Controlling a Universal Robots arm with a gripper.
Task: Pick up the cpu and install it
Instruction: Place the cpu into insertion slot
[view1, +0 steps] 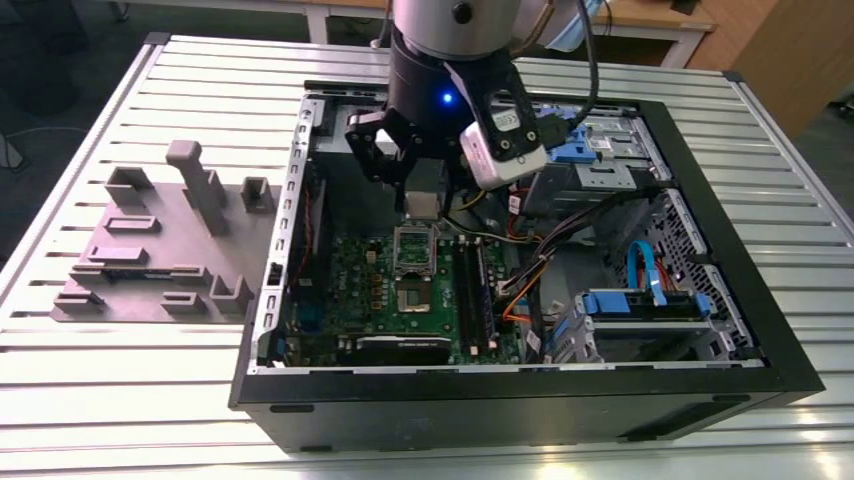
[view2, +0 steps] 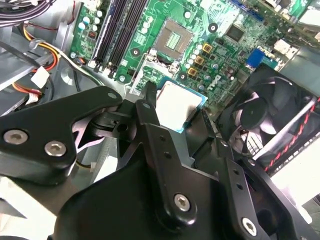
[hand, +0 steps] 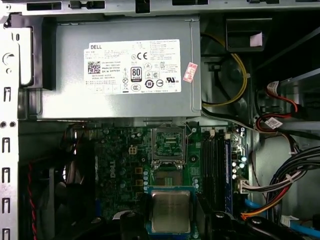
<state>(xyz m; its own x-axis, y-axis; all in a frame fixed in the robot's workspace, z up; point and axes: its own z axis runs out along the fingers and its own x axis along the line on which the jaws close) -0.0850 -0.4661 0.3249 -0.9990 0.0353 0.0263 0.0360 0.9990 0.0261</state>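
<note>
1. I have the open black metal computer case (view1: 534, 405) lying on the slatted silver metal table (view1: 120, 420).
2. The grey moulded fixture block (view1: 160, 250) stands on the table just beside the case, on the exterior view's left.
3. The green rectangular motherboard (view1: 387, 300) lies inside the case; the blue-and-grey drive cage (view1: 641, 305) sits to the exterior view's right of it.
4. The big grey metal box with a white label (hand: 125, 65) sits in the case against the motherboard's edge.
5. The small flat square silvery cpu (hand: 171, 211) is pinched in the black gripper (view1: 420, 205), above the motherboard.

Under the cpu (hand: 171, 211) in your gripper (view2: 177, 106) the socket (hand: 167, 175) lies clear; its raised frame (hand: 166, 144) and the power supply (hand: 120, 70) stand on the far side, memory slots (view1: 474, 290) and cables (view1: 534, 275) on the exterior view's right.
</note>
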